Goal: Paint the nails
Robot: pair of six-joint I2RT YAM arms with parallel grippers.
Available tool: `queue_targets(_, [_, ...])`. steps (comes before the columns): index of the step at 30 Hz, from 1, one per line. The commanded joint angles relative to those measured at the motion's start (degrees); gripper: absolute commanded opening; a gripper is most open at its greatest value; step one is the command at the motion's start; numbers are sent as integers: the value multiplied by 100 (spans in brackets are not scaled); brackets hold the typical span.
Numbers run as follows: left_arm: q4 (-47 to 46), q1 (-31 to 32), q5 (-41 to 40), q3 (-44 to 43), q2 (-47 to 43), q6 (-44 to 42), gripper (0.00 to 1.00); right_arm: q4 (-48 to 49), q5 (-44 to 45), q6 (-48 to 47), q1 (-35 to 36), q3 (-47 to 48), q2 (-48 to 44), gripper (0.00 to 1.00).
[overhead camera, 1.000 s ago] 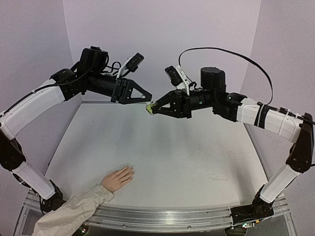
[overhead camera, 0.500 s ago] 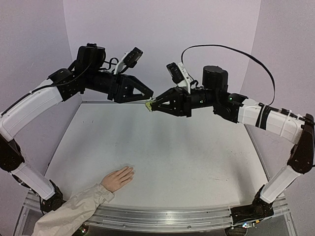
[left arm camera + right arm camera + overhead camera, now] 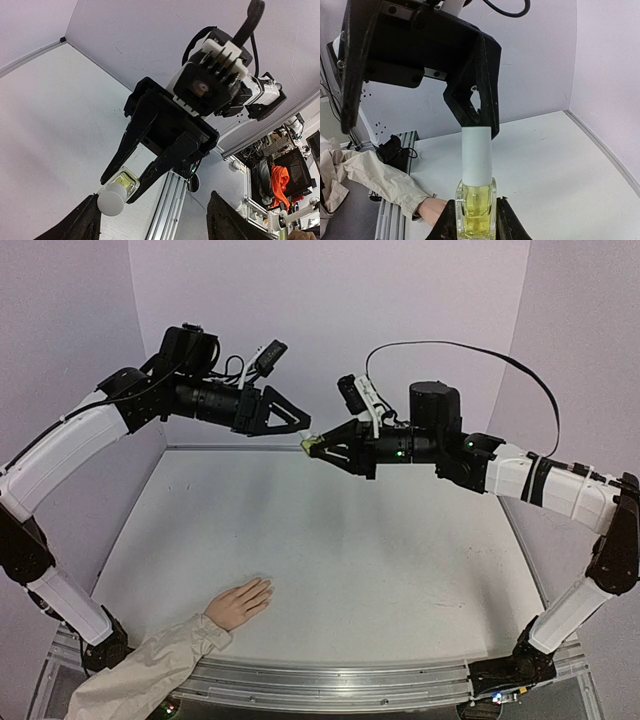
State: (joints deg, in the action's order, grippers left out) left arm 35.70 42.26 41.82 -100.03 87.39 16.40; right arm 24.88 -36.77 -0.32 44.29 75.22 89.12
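Top view: the left gripper (image 3: 303,423) hangs high over the table (image 3: 400,560) with its jaws spread, tips just beside the right gripper (image 3: 318,447), which pinches a yellow-green bottle (image 3: 310,444). The mannequin hand (image 3: 238,604) lies flat at the near left edge. Its nails (image 3: 266,587) are too small to resolve and are well apart from both grippers.

Left wrist view: the bottle's white cap (image 3: 111,200) sits close to one spread finger and clear of the other.

Right wrist view: the fingers (image 3: 449,222) press on the bottle's glass sides. A beige sleeve (image 3: 375,175) lies below.

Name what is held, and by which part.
The right end effector grips the small bottle by its glass body, below the white cap. The left end effector is open, empty.
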Motion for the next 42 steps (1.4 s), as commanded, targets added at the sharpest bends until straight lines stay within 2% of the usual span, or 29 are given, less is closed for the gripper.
queue_targets(1, [143, 2, 90, -305, 164, 164, 72, 157, 263, -210, -35, 44, -203, 0])
queue_targets(5, [160, 2, 133, -341, 264, 174, 65, 155, 251, -220, -35, 52, -185, 0])
queue_targets(11, [167, 2, -148, -422, 339, 260, 49, 122, 180, -232, -35, 54, -167, 0])
queue_targets(13, [173, -11, -289, -442, 344, 357, 50, 113, 158, -238, -35, 54, -167, 0])
queue_targets(15, [166, -29, -348, -476, 370, 469, 58, 93, 140, -245, -22, 61, -167, 0])
queue_targets(18, [166, -41, -440, -506, 396, 575, 57, 60, 135, -263, -17, 71, -167, 0])
queue_targets(22, [167, -42, -379, -549, 443, 584, 42, 42, 153, -268, 0, 79, -159, 0])
queue_targets(32, [190, -42, -497, -517, 497, 609, 31, -57, 166, -345, 80, 189, -56, 0])
queue_targets(39, [282, -42, -548, -558, 526, 580, 9, -80, 307, -379, 101, 199, -51, 0])
queue_targets(42, [375, -42, -641, -567, 526, 509, 3, -80, 460, -368, 104, 183, -45, 0])
